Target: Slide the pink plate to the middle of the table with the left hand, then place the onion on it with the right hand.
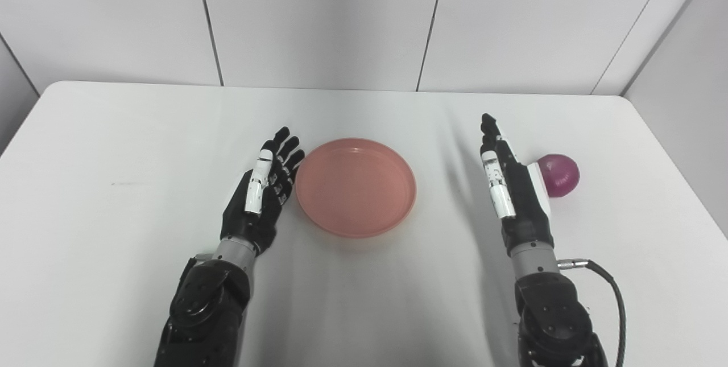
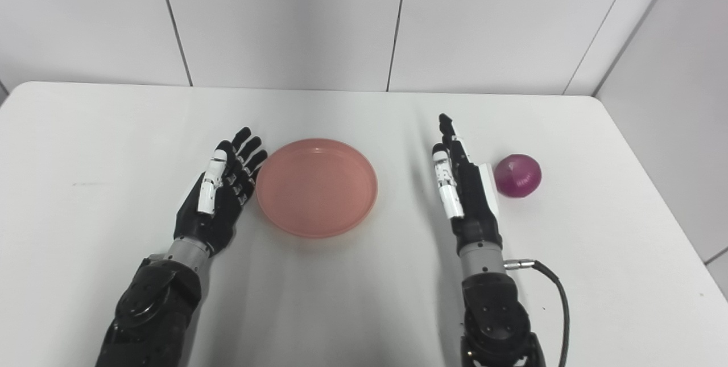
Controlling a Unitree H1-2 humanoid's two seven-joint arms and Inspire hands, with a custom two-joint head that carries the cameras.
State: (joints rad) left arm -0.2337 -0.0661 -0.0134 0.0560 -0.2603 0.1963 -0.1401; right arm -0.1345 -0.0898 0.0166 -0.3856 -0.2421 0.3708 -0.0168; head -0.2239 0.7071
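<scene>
The pink plate point(image 1: 355, 186) lies empty near the middle of the white table point(image 1: 114, 145). My left hand point(image 1: 263, 189) stands open just left of the plate, fingers stretched out, fingertips close to its rim. A purple onion point(image 1: 559, 175) rests on the table to the right. Between plate and onion, my right hand point(image 1: 509, 182) is open and edge-on, its back close to the onion and its palm facing the plate; it holds nothing.
A black cable point(image 1: 611, 293) loops out from my right wrist near the table's front. Grey wall panels point(image 1: 364, 20) rise behind the table's far edge, and a wall point(image 1: 688, 71) runs along the right side.
</scene>
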